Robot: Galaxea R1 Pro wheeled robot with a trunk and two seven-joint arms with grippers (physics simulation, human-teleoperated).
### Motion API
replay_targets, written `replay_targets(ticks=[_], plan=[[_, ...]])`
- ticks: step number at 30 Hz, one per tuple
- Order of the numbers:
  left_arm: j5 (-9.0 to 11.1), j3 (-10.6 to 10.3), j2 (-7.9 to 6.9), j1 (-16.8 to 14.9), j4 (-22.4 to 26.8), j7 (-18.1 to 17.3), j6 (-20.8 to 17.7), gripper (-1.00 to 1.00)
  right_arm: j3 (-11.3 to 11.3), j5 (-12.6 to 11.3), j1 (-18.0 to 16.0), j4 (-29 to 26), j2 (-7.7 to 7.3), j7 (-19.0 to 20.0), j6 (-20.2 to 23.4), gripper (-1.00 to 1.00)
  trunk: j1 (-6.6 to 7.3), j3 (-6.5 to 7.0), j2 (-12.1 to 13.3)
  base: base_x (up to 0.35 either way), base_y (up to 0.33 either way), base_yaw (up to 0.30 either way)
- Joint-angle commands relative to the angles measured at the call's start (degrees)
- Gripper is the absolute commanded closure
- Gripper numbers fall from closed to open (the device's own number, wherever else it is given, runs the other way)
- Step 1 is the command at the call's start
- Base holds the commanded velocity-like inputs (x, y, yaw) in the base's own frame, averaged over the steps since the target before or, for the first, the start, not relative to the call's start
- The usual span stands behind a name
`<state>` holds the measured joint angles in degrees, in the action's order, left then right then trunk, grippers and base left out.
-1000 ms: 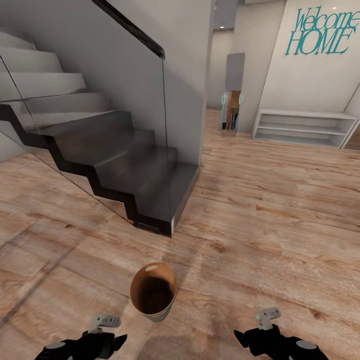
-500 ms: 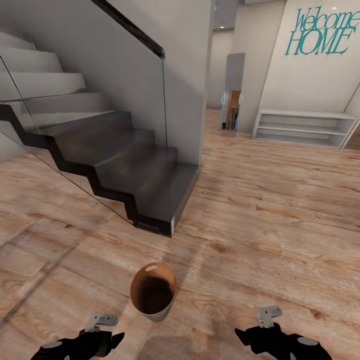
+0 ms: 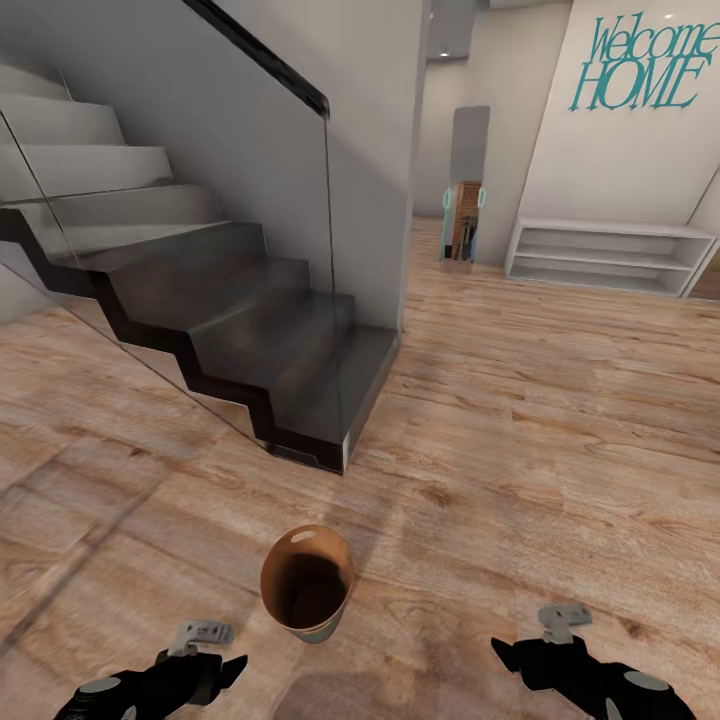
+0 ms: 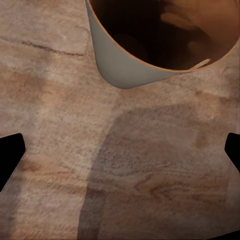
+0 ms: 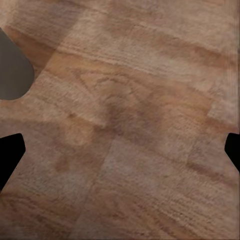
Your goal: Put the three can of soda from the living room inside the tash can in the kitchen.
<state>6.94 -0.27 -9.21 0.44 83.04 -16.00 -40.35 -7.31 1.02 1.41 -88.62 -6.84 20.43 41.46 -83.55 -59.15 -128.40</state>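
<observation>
Light wood plank floor (image 3: 520, 420) beside dark stairs (image 3: 250, 330): the small copper-brown round bin (image 3: 306, 583) stands between both released, empty claws, which have drifted outward; no cans collected yet.

— What stood on the wood plank floor (image 3: 560, 420)?
— A dark staircase (image 3: 250, 340) with a glass balustrade (image 3: 200, 250).
— And beyond the staircase?
— A white low shelf (image 3: 608, 255) under teal "Welcome HOME" lettering (image 3: 640, 65).
</observation>
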Motion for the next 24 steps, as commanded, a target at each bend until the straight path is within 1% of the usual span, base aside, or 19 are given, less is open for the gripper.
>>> replay_targets(ticks=[1, 2, 3, 5, 8, 9, 11, 14, 18, 24], plan=[[0.0, 0.0, -0.80, 0.0, 0.7, 0.0, 0.0, -1.00, -0.1, 0.0, 0.0, -0.6, -0.01, 1.0, -0.7, -1.00, 0.00, 0.00, 0.0, 0.000, 0.000, 0.000], [0.0, 0.0, -1.05, 0.0, 0.9, 0.0, 0.1, -1.00, -0.2, 0.0, 0.0, -0.7, -0.01, 1.3, -0.9, -1.00, 0.00, 0.00, 0.0, 0.000, 0.000, 0.000], [0.1, 0.0, -1.70, -0.1, 1.3, 0.0, 0.1, -1.00, -0.2, 0.0, 0.0, -0.9, -0.01, 2.3, -1.5, -1.00, 0.00, 0.00, 0.0, 0.000, 0.000, 0.000], [0.1, 0.0, -2.05, -0.1, 1.6, -0.4, 0.1, -1.00, -0.2, 0.0, 0.0, -1.0, -0.01, 3.0, -2.4, -1.00, 0.00, 0.00, 0.0, 0.000, 0.000, 0.000], [0.1, 0.0, -2.30, -0.1, 1.9, -2.2, 0.2, -1.00, -0.2, 0.0, 0.0, -1.1, -0.01, 3.5, -3.9, -1.00, 0.00, 0.00, 0.0, 0.000, 0.000, 0.000], [0.1, 0.0, -2.39, -0.1, 1.9, -3.8, 0.2, -1.00, -0.2, 0.1, 0.0, -1.1, -0.01, 3.6, -4.4, -1.00, 0.00, 0.00, 0.0, 0.000, 0.000, 0.000], [0.0, 0.0, -2.44, -0.1, 2.0, -5.6, 0.2, -1.00, -0.2, 0.1, 0.0, -1.1, -0.01, 3.7, -4.7, -1.00, 0.00, 0.00, 0.0, 0.000, 0.000, 0.000], [0.0, 0.0, -2.47, -0.2, 2.0, -6.6, 0.3, -1.00, -0.3, 0.3, 0.0, -1.1, -0.01, 3.7, -4.8, -1.00, 0.00, 0.00, 0.0, 0.000, 0.000, 0.000], [-0.2, 0.0, -2.48, -0.2, 2.0, -6.9, 0.3, -1.00, -0.3, 0.4, 0.0, -1.1, -0.01, 3.7, -4.9, -1.00, 0.00, 0.00, 0.0, 0.048, 0.000, 0.000], [-0.3, 0.0, -2.48, -0.2, 1.9, -6.9, 0.3, -1.00, -0.3, 0.4, 0.0, -1.1, -0.01, 3.7, -4.9, -1.00, 0.00, 0.00, 0.0, 0.273, 0.000, 0.000]])
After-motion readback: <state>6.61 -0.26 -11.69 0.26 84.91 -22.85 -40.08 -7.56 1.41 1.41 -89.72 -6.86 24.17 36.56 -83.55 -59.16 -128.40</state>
